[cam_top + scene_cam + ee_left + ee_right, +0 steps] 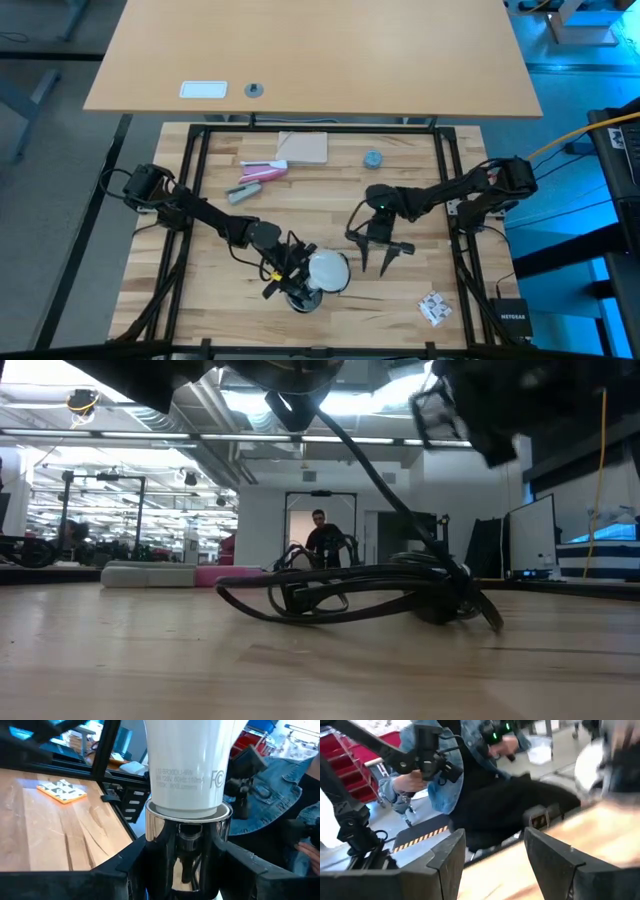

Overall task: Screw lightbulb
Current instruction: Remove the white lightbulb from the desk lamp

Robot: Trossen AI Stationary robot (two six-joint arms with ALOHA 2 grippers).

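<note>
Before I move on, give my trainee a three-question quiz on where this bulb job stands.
1. True or false: the lightbulb already sits in the silvery socket.
2. Which claw grips the socket? A) left claw B) right claw
3. Fill in: the right claw hovers beside the bulb with its fingers ____.

Key: 1 true; 2 A; 3 open. The left wrist view shows the bulb's neck seated in the socket, with that claw's fingers on both sides. The high view shows the right claw spread and empty.
</note>
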